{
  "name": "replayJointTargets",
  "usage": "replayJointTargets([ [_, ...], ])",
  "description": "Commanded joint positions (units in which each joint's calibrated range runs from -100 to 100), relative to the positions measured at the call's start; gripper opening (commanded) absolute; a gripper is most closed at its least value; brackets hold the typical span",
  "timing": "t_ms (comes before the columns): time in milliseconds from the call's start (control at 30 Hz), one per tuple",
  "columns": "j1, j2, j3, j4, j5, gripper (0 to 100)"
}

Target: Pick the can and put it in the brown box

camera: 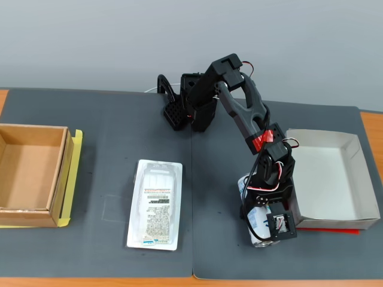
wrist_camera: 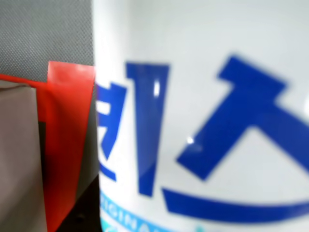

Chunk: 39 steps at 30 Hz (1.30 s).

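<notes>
My tool [camera: 258, 230] looks wrapped around the can [camera: 244, 186] at about 5 o'clock on the counter [camera: 108, 119], grip unclear, brown box [camera: 27, 173] way over at 9.

- One slim white drink can with blue lettering [wrist_camera: 203, 121] is showing.
- One shallow brown cardboard box [camera: 30, 174] is sitting.
- One white rectangular paper box [camera: 332, 179] is lying.
- One flat white plastic tray [camera: 154, 204] is resting.

White plastic tray [camera: 155, 204] lies left of white paper box [camera: 331, 177].
</notes>
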Motion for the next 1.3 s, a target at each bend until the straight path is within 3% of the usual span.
replayJointTargets([
  [0, -0.04, -0.25, -0.56, 0.4, 0.27, 21],
  [133, -0.04, -0.25, -0.56, 0.75, 0.27, 14],
  [367, 0.2, -1.1, -1.73, 4.82, 0.32, 22],
  [800, 4.02, -5.42, -3.63, 8.55, 0.58, 15],
  [1267, 19.37, -24.73, -3.72, 10.11, 15.64, 14],
])
